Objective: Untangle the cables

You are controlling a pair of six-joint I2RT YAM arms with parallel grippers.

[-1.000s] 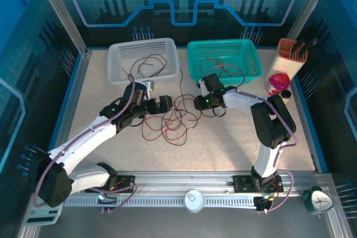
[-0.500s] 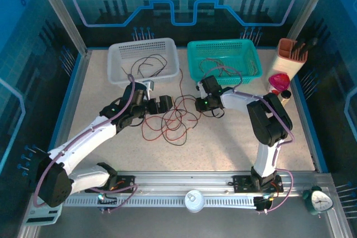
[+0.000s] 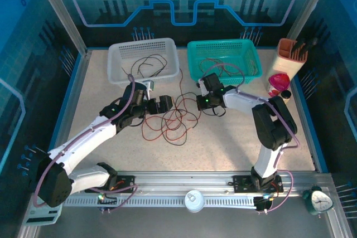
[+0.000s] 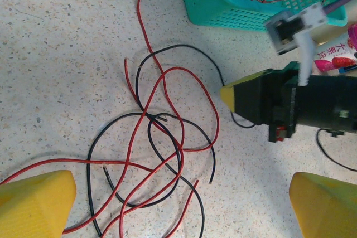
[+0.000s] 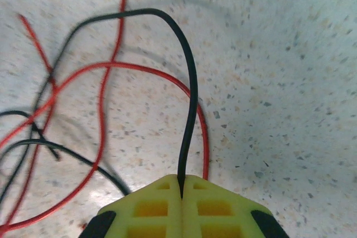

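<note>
A tangle of thin red and black cables (image 3: 175,118) lies in loose loops on the speckled table between the two arms. My left gripper (image 3: 162,104) hovers at the tangle's left edge. It is open, its yellow fingertips (image 4: 33,202) wide apart, with the cables (image 4: 162,137) on the table between them. My right gripper (image 3: 199,103) is at the tangle's right edge and is shut on a black cable (image 5: 189,110), which arches up and away from the closed yellow pads (image 5: 156,210). A red cable (image 5: 128,71) curves beneath it. The right gripper's yellow tip (image 4: 231,94) is in the left wrist view.
A white basket (image 3: 120,54) and a teal basket (image 3: 195,48) stand at the back, each holding a few cables. An orange holder (image 3: 292,54) and a pink item (image 3: 278,82) stand at the right. A clock (image 3: 318,200) sits at the near right corner.
My right gripper's jaws have closed on the black cable at the tangle's right edge. The left arm has stayed put.
</note>
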